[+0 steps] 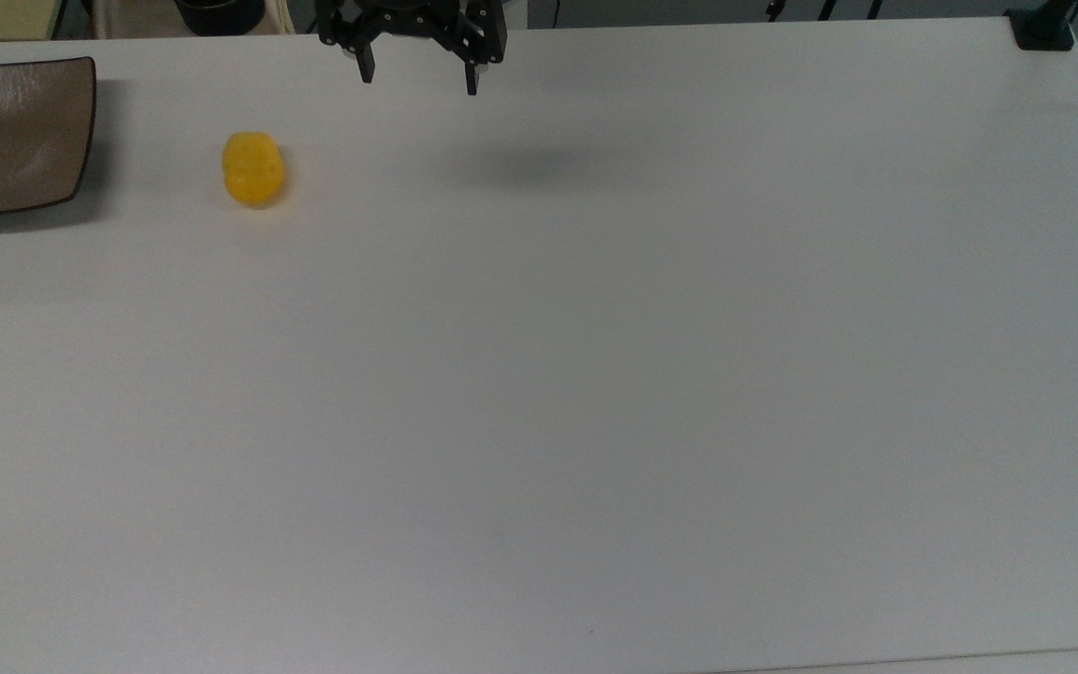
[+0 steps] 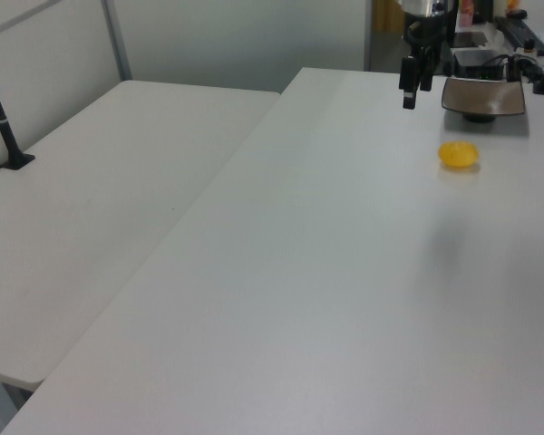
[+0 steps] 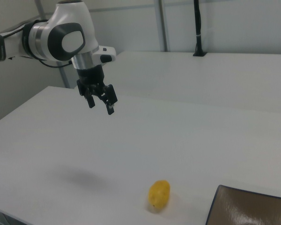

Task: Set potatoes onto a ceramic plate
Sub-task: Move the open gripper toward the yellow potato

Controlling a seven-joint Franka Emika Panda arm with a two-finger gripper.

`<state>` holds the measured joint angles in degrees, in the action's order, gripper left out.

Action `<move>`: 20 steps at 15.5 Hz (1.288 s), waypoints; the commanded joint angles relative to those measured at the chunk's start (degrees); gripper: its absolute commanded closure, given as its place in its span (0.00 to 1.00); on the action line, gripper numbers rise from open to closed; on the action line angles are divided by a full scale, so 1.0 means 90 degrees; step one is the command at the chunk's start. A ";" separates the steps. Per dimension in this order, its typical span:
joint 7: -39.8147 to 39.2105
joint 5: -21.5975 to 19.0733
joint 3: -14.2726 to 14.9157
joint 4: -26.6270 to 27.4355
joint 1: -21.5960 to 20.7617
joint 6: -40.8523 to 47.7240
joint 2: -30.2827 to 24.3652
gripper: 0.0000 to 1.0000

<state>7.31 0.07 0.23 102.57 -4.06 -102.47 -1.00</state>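
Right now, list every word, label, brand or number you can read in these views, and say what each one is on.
None: no readable text stands on anything here.
The yellow potato, the brown ceramic plate, the white table and the open gripper carry no visible lettering.
The cluttered items behind the plate in the left view are too blurred to read.
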 commanded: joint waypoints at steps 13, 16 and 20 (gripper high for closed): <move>-0.0362 -0.0008 0.0140 0.0292 -0.0008 -0.0080 -0.0123 0.00; -0.0724 0.0178 0.0140 0.0351 0.0138 -0.0303 -0.0104 0.00; -0.0734 0.0382 0.0237 0.0624 0.0343 -0.0762 -0.0084 0.00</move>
<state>2.40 1.57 1.05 105.02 -1.71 -105.55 -1.02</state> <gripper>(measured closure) 0.000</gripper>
